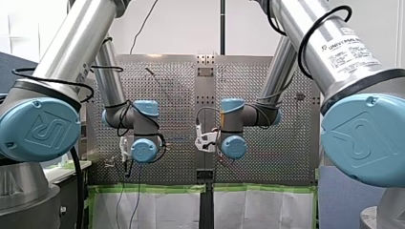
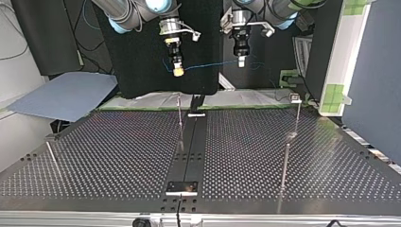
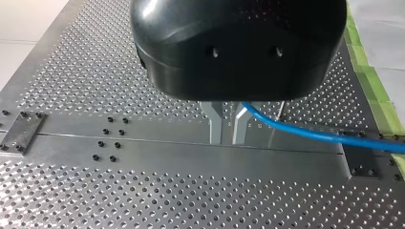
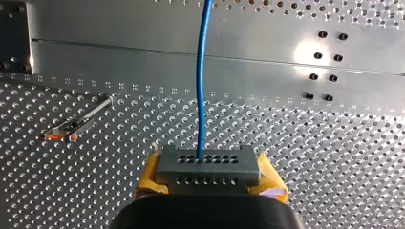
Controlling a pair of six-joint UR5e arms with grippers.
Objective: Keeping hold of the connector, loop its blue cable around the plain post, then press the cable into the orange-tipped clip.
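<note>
Right claw (image 4: 210, 177) is clamped on the grey connector (image 4: 207, 164) with its yellow pads (image 4: 149, 175) – blue cable (image 4: 200, 76) runs straight out ahead of it. In the top view the cable spans across to the left claw (image 2: 241, 61), both up off the worktop (image 2: 118, 156). Can't tell whether the left claw grips the cable or only sits by it. Loop looks not started. Orange-tipped clip (image 4: 71, 128) stands off to one side of the right claw, apart from the cable. Thin rods (image 2: 286, 161) stand on the worktop; can't tell which is the plain post. To do it well: grip the connector firmly, drop low so the cable meets the post near its base, light tension through the bend – slack would ride up and off. Then cable over the clip mouth, press straight down.
</note>
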